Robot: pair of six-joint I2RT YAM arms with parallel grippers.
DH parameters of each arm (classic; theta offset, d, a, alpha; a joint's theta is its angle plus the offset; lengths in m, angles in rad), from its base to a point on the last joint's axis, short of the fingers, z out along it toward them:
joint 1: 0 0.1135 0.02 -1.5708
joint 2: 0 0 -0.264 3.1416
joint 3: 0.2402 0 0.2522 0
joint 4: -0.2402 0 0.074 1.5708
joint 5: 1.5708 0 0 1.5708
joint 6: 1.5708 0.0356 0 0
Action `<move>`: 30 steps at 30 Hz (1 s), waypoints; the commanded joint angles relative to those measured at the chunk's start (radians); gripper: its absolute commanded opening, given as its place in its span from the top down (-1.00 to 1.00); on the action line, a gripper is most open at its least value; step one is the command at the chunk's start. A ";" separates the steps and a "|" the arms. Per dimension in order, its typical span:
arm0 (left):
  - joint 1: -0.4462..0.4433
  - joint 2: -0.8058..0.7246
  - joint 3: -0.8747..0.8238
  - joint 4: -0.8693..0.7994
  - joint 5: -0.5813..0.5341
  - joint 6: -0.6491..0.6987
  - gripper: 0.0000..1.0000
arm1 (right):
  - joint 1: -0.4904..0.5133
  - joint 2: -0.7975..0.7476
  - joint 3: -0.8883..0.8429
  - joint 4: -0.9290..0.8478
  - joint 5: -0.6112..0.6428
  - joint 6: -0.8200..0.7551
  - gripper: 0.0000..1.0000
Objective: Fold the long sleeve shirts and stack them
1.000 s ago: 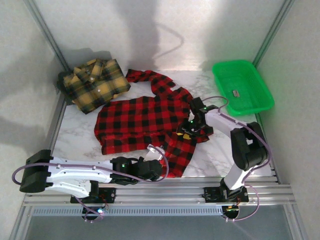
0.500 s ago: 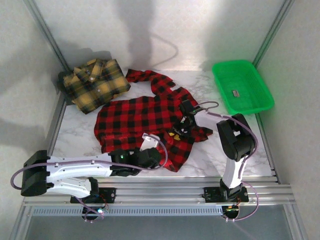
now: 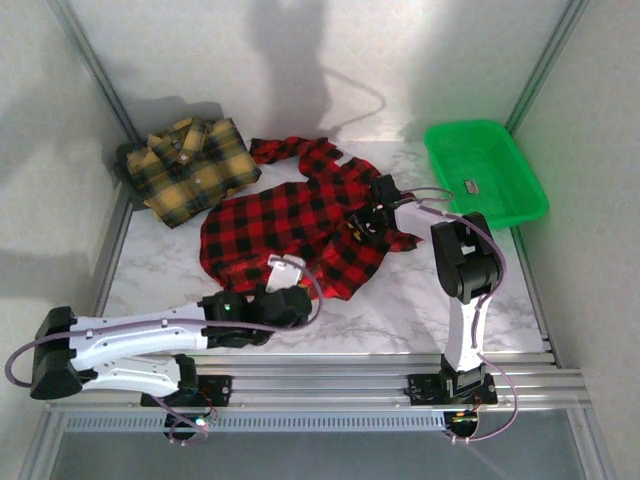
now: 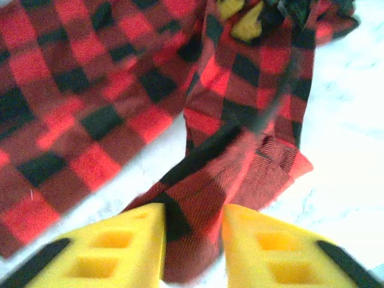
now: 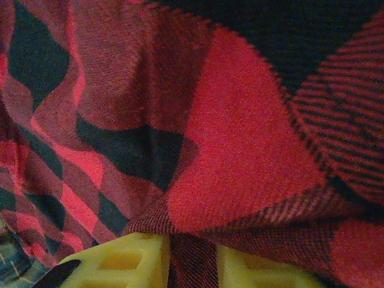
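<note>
Since a second ago the red shirt (image 3: 290, 225) had bunched up smaller, its near hem dragged away from the arm bases. It lay just left of the green tray (image 3: 500, 150), half-folded. The left gripper (image 4: 192, 213) was opening, the loose sleeve end no longer clamped. The right gripper (image 5: 189, 243) pinched cloth, jaws narrow, on the shirt's tray-side edge. Only the right was likely carrying cloth over for the fold. The right wrist view showed the pinch. The top view gave the yellow shirt (image 3: 190, 170), already folded, well left of the tray.
</note>
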 commanded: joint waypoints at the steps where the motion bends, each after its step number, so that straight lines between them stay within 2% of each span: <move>1: -0.092 0.002 -0.037 -0.092 -0.032 -0.249 0.00 | -0.001 0.019 0.018 0.013 0.028 0.035 0.47; 4: -0.194 0.008 -0.041 -0.108 -0.038 -0.425 -0.13 | 0.000 0.013 0.007 0.016 0.020 0.035 0.47; 6: -0.217 0.017 -0.023 -0.146 -0.025 -0.517 -0.23 | 0.003 0.004 0.000 0.013 0.013 0.031 0.46; 9: -0.206 0.036 0.048 -0.225 -0.017 -0.601 -0.60 | 0.008 -0.018 -0.014 0.013 0.008 0.013 0.41; 11: -0.159 0.033 0.068 -0.180 0.074 -0.604 -0.79 | 0.013 -0.032 -0.011 0.014 -0.004 -0.006 0.33; 12: -0.116 0.026 0.055 -0.123 0.162 -0.610 -0.84 | 0.017 -0.039 -0.004 0.010 -0.010 -0.025 0.28; 16: 0.083 0.003 -0.069 0.097 0.488 -0.729 -0.86 | 0.040 -0.059 0.033 -0.050 -0.011 -0.113 0.16; 18: 0.173 0.023 -0.072 0.117 0.553 -0.743 -0.79 | 0.049 -0.073 0.026 -0.059 -0.011 -0.140 0.15; 20: 0.251 0.068 -0.032 0.087 0.557 -0.703 -0.73 | 0.056 -0.083 0.012 -0.066 -0.012 -0.159 0.14; 22: 0.332 0.148 0.032 0.028 0.545 -0.629 -0.49 | 0.064 -0.094 -0.010 -0.060 -0.012 -0.172 0.14; 24: 0.383 0.218 0.061 0.060 0.573 -0.574 -0.26 | 0.064 -0.103 -0.032 -0.060 -0.011 -0.179 0.14; 28: 0.398 0.340 0.065 0.155 0.641 -0.555 0.23 | 0.064 -0.119 -0.063 -0.062 -0.001 -0.191 0.14; 30: 0.371 0.369 0.061 0.178 0.653 -0.568 0.31 | 0.065 -0.119 -0.072 -0.066 0.008 -0.195 0.14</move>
